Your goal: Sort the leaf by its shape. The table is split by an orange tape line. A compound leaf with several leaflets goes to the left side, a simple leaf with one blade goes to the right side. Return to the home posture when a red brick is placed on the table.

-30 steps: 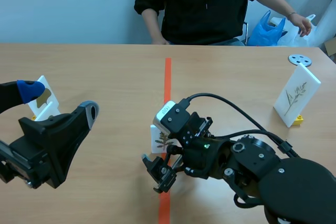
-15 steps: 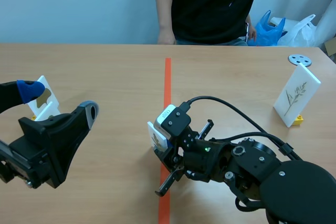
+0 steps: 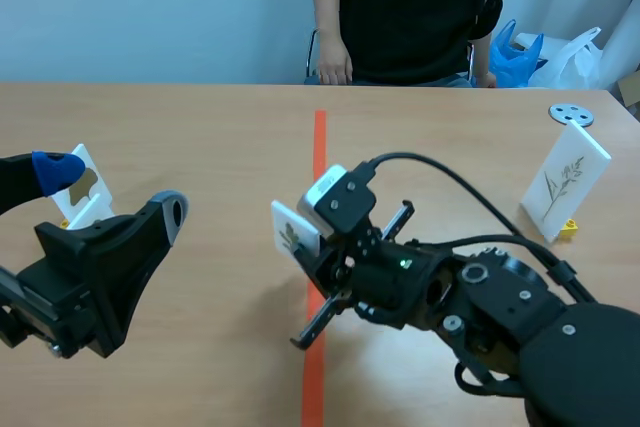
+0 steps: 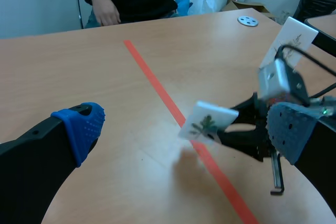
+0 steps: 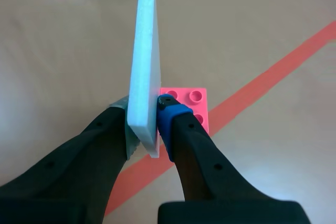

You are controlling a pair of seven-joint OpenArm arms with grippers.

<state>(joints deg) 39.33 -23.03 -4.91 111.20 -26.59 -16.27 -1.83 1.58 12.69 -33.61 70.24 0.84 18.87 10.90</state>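
Scene view: mid-frame, the right gripper (image 3: 318, 267) squeezes the leaf card (image 3: 290, 233) over the orange tape line (image 3: 319, 147). The left gripper (image 3: 110, 192), lower left, gapes empty.

Left wrist view: the leaf card (image 4: 207, 124) is tilted at centre.

Right wrist view: the leaf card (image 5: 144, 66) looks thin, light and stiff, so pinch its flat sides.

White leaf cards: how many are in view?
3. One card gripped in the right hand near the orange line; one standing far right; one far left, partly behind the left hand.

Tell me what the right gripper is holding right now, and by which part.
The right gripper is shut on a thin white leaf-print card, pinching its two flat faces at the end beside the pink studded brick.
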